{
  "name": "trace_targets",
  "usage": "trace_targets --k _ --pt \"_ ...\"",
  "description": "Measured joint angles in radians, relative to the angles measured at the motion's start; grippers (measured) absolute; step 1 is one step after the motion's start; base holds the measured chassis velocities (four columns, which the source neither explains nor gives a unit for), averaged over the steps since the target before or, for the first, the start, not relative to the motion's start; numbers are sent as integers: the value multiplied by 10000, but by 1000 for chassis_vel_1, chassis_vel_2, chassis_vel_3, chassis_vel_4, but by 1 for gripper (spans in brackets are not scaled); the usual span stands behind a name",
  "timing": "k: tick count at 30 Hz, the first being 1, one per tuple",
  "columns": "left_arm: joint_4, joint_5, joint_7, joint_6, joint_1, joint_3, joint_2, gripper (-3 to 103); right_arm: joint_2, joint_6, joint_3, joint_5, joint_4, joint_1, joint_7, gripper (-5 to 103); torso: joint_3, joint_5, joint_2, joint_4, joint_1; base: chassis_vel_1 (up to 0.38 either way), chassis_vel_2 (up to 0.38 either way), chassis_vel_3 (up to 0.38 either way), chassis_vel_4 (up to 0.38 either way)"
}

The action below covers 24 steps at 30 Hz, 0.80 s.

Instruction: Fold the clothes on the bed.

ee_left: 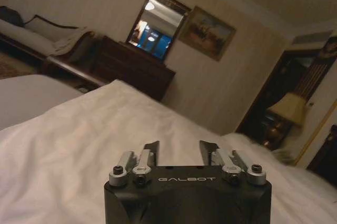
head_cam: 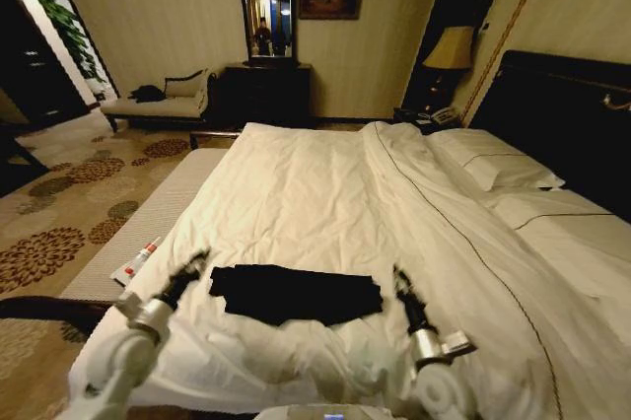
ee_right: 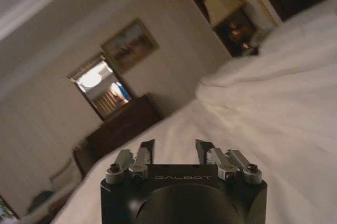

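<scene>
Two grippers flank the black T-shirt (head_cam: 294,294), which lies in a compact dark bundle on the white duvet near the long side edge of the bed (head_cam: 325,193) closest to us. From the head view we see the left gripper (head_cam: 197,263) just beside the shirt's left end and the right gripper (head_cam: 399,275) just beside its right end, both low over the duvet; whether either touches the cloth we cannot tell. That view does not settle how the jaws stand, but the wrist views do: in the left wrist view the left gripper (ee_left: 180,149) has its two dark fingers (ee_left: 151,150) apart with bare white duvet between them, and in the right wrist view the right gripper (ee_right: 174,148) likewise has its fingers (ee_right: 147,149) apart and clamps nothing. The head view adds the padded bench (head_cam: 148,228) along the foot of the bed, with a small red-and-white tube (head_cam: 138,262) lying on it near the bed's left corner. Both wrist views look across the duvet to the dark dresser (ee_left: 131,66) and the mirror (ee_left: 158,24) on the far wall.
</scene>
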Motion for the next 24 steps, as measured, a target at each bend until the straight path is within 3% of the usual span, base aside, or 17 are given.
trace_targets --k 3,6,7,9,11,13,14,18,20,24 --pt "497 905 -834 525 -784 1134 -76 61 -123 -827 -586 -340 -439 709 1245 60 3 1 -2 2 2 0 0 0 0" --pt "915 1546 -1057 654 -988 1811 -194 67 88 -1131 -845 -315 -700 776 1792 65 4 0 -3 -3 3 0 0 0 0" --pt "1344 2343 -1129 671 -1072 2413 -327 78 378 -1277 -1029 -233 -879 675 2002 76 4 -2 -4 -5 4 0 0 0 0" --pt "1534 2752 -1129 629 -1084 2652 -399 78 515 -1281 -1081 -252 -951 606 1980 76 4 2 -4 -5 3 0 0 0 0" --pt "1895 3623 -1137 456 -1086 3046 -564 84 735 -1281 -1165 -398 -1075 544 1845 86 3 1 -3 -4 1 0 0 0 0" --pt "2364 4883 -1116 222 -1004 3550 -782 98 860 -1409 -1358 -706 -1233 725 1722 96 1 -3 -2 -2 -2 0 0 0 0" --pt "2364 4883 -1116 222 -1004 3550 -782 98 860 -1409 -1358 -706 -1233 725 1722 96 1 -3 -2 -2 -2 0 0 0 0" --pt "2786 6203 -1113 137 -764 4005 -651 100 1028 -2029 -1735 -1662 -1808 918 2132 100 3 0 -3 3 1 0 0 0 0" --pt "2690 6387 -1136 139 -519 4041 -399 100 1151 -2180 -1788 -2032 -1822 654 2403 100 2 1 -3 -6 2 0 0 0 0" --pt "2194 6472 -1210 121 162 3817 -77 100 1174 -2289 -1783 -2288 -1516 355 2695 100 1 -2 -2 0 -1 0 0 0 0"
